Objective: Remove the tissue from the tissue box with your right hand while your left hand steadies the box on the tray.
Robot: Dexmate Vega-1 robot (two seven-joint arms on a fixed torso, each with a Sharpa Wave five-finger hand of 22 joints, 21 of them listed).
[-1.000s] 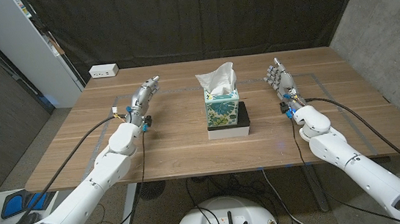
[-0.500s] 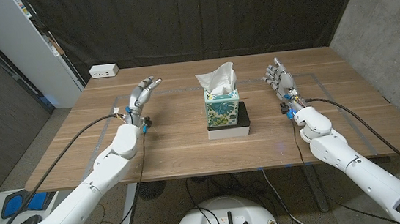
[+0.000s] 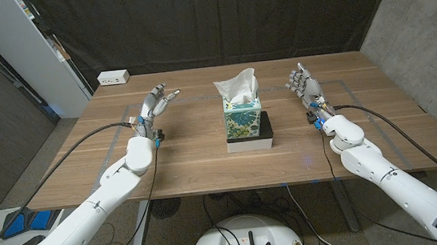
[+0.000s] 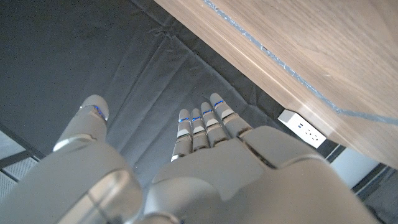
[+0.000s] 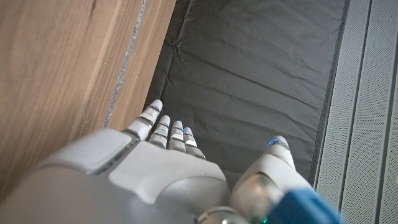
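Tissue is sticking up from the floral box, which is sitting on a black-and-white tray at desk centre. From the head view, the left robot hand at nine o'clock and the right robot hand at three o'clock are both spread, holding nothing. The left wrist view is catching a white power strip on the desk's back left corner. No writing is readable.
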